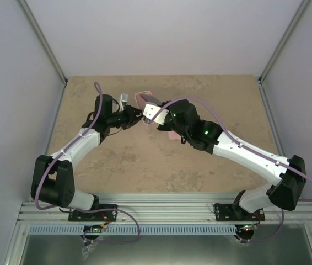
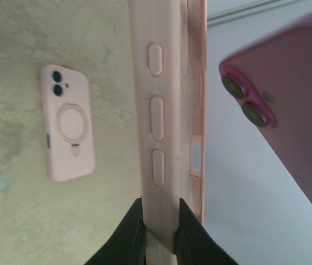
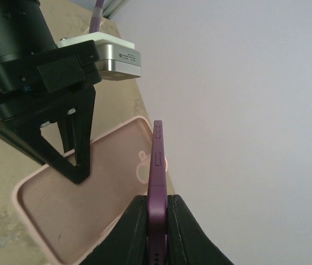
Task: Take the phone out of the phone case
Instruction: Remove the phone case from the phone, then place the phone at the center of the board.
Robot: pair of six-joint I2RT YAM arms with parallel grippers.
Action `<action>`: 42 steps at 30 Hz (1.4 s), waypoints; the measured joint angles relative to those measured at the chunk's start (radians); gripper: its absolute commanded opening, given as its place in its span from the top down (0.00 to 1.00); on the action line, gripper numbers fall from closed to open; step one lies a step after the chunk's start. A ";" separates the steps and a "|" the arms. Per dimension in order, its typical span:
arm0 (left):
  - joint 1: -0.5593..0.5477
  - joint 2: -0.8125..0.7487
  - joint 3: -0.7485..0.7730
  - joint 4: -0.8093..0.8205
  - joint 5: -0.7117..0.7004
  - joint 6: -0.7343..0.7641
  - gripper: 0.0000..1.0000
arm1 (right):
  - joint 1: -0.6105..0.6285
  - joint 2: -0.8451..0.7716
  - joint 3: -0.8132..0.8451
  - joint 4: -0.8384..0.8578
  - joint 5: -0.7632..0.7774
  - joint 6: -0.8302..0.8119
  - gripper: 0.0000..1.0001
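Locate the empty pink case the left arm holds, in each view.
Top external: empty case, a pink patch at upper centre, just above the left gripper.
Left wrist: centre, edge-on, running top to bottom, in the jaws.
Right wrist: lower left, hollow side towards the camera.
Shared landmark: the left gripper pinching its edge; the phone in the right gripper beside it.

No legible text; small print on silver module (image 3: 117, 58) unreadable

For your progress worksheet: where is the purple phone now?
Right wrist view: phone clamped in the right gripper, beside the empty pink case the left gripper holds.
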 measured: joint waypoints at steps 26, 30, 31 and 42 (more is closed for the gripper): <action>0.185 0.023 0.108 -0.365 -0.197 0.392 1.00 | -0.029 0.167 -0.230 0.304 0.028 -0.036 1.00; 0.196 0.023 0.119 -0.384 -0.213 0.408 1.00 | -0.013 0.237 -0.267 0.391 0.069 -0.075 0.99; 0.198 0.023 0.121 -0.385 -0.215 0.410 1.00 | -0.009 0.256 -0.274 0.410 0.082 -0.085 0.99; 0.200 0.023 0.121 -0.390 -0.229 0.414 1.00 | 0.031 0.401 -0.305 0.594 0.201 -0.171 0.97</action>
